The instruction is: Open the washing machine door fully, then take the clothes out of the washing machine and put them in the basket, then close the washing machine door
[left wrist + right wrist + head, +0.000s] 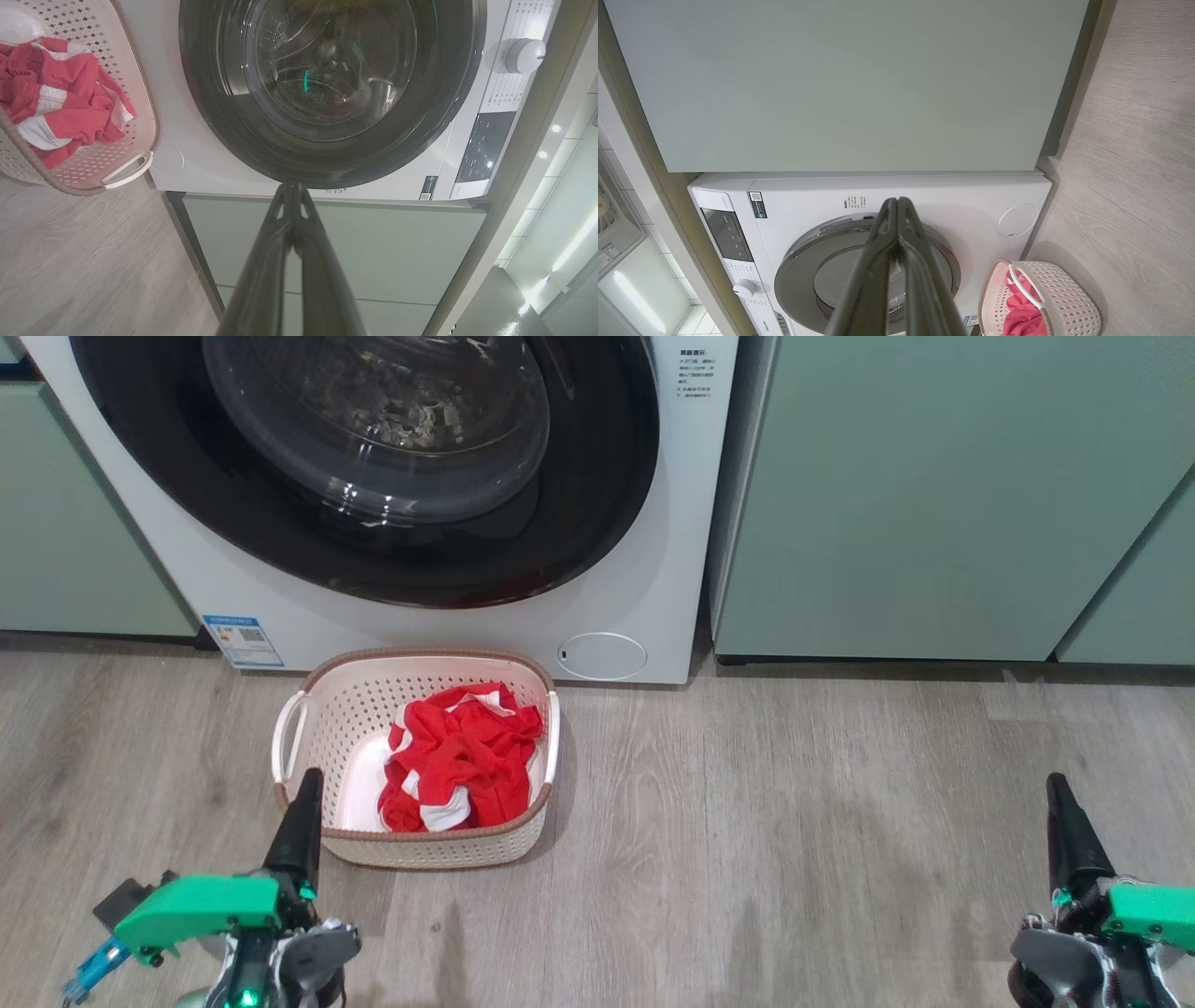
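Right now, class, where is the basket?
In the head view, the basket sits on the floor before the washing machine, left of centre, holding red-and-white clothes.

The head camera is looking forward and down, taking in the washing machine (653,569) across the top of the frame and the basket (345,709) left of centre. The left wrist camera, rolled sideways, is looking along the left pincer (292,186), close to the door (224,116). The right wrist camera is looking along the right pincer (896,200) from farther back, with a cabinet (850,84) in the upper frame. All three are sharing the washing machine and basket.
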Available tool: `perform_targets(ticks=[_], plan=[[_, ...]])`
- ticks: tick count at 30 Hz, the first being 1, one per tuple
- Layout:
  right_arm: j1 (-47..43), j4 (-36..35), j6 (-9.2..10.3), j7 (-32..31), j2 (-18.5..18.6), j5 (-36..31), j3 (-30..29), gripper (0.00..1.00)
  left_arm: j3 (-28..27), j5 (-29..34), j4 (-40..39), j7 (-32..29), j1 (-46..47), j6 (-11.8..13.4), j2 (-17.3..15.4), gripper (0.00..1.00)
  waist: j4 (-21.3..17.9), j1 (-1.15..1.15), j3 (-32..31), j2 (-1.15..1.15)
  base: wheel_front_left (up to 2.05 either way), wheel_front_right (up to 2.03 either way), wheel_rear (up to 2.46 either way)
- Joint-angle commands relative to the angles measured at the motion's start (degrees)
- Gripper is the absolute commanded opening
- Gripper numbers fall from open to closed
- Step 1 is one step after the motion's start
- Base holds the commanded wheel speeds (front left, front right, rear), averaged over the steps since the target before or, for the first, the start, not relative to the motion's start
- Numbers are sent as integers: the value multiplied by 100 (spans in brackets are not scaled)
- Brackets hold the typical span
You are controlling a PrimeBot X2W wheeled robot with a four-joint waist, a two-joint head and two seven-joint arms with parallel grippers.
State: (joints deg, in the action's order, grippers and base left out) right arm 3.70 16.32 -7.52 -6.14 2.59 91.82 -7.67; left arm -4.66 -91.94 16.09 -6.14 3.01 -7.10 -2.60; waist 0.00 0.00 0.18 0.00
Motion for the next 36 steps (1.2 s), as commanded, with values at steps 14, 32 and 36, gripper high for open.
perform_targets(ticks=[14,32,36], plan=[[249,-230,3,-36,29,34,115,0,-186,-22,-205,-36,318,-39,-28,0,0,0,0,0,0,0,0],[248,-230,3,-35,29,35,115,0,-186,-22,-205,-35,318,-39,-28,0,0,0,0,0,0,0,0],[248,-230,3,-35,29,35,115,0,-186,-23,-205,-35,318,-39,-28,0,0,0,0,0,0,0,0]])
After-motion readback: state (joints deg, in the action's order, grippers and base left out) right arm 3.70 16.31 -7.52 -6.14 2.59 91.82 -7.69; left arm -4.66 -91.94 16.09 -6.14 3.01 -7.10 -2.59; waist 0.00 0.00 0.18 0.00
